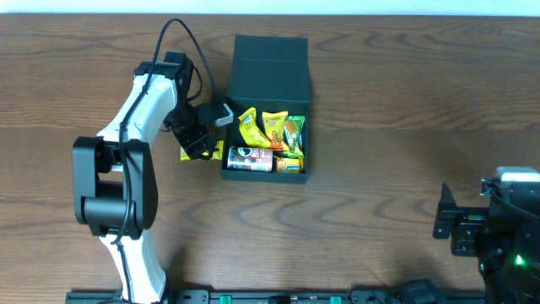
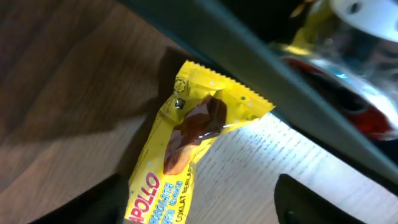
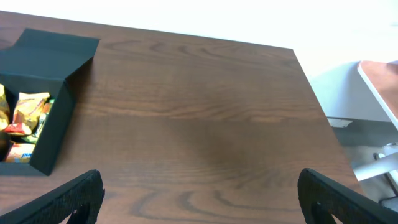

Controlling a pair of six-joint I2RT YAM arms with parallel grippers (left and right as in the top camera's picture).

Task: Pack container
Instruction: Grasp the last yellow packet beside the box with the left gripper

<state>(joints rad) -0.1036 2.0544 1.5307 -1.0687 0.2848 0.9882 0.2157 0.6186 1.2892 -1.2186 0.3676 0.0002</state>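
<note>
1. Brown wood worktop (image 1: 380, 101); my left hand (image 2: 202, 194) gapes over a yellow packet (image 2: 186, 124), probably light, crinkly, soft: pinch its middle.
2. Container (image 1: 263, 176) sits centre, lid open, rigid, holding snacks (image 1: 272, 131).
3. My right hand (image 3: 199, 199) idles, fingers apart.

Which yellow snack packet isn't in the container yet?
The yellow Apollo packet, lying flat on the table just outside the container, beneath the left gripper. The other yellow packets all sit inside the container.

L arm (image 1: 139, 114) is reaching fwd, L pincer (image 1: 200, 143) tilting down w/ fingers (image 2: 305, 202) apart. R arm (image 1: 506, 224) is sitting folded back, R pincer (image 3: 202, 190) gaping wide.
</note>
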